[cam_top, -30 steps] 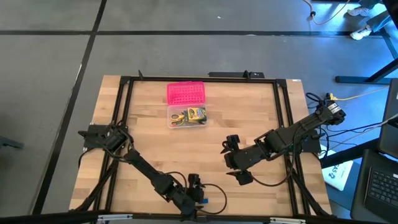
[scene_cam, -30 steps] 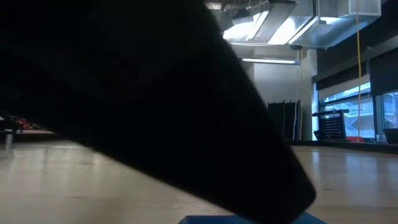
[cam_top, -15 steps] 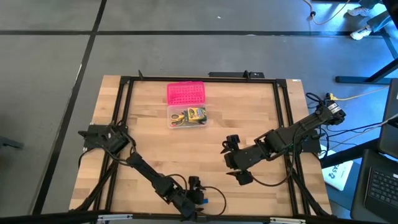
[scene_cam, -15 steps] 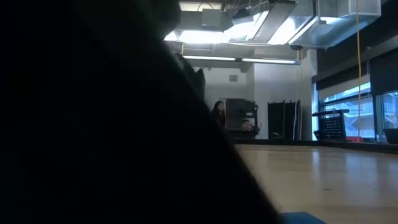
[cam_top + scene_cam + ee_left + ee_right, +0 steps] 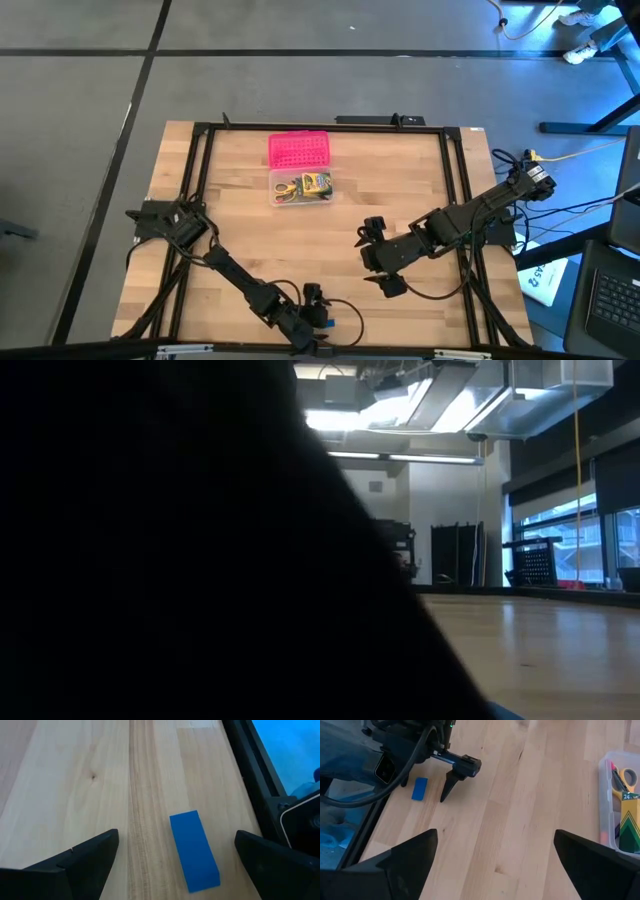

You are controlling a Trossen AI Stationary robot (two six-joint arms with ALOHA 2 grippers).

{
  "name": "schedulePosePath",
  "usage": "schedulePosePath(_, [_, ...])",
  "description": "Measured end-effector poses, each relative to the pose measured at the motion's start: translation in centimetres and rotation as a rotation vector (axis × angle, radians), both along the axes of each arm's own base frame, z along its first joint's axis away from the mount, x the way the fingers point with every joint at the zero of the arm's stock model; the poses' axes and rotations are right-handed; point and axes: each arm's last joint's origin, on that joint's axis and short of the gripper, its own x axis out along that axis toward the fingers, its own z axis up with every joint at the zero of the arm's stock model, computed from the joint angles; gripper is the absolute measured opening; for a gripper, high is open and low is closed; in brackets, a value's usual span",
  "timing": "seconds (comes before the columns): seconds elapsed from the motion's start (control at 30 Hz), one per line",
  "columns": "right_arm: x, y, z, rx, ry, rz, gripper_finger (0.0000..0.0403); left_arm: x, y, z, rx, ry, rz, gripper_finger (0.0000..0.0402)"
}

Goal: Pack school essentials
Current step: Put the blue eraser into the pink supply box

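Blue eraser (image 5: pixel 194 850) on table, left end effector (image 5: pixel 175 865) wide around it, right end effector (image 5: pixel 495 865) wide

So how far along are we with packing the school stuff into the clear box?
Mostly done: the scissors and crayon box already lie in the clear box. In hand: the left gripper is open on either side of the blue eraser, which lies flat on the table, not yet gripped. Left: grasp it and put it in the box; the pink lid lies beside the box, off. The right gripper waits open mid-table.
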Motion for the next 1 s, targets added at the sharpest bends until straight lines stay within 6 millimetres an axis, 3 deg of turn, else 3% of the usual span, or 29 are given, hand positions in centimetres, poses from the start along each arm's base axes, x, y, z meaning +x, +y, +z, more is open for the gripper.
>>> schedulePosePath(0.3, [0.0, 0.0, 0.0, 0.0, 0.0, 0.0, 0.0399, 0.08, 0.05, 0.03, -0.077, 0.02, 0.032, 0.0396])
schedulePosePath(1.0, [0.0, 0.0, -0.01, 0.0, 0.001, 0.0, 0.0399, 0.02, 0.01, -0.1, -0.039, 0.003, 0.037, 0.0396])
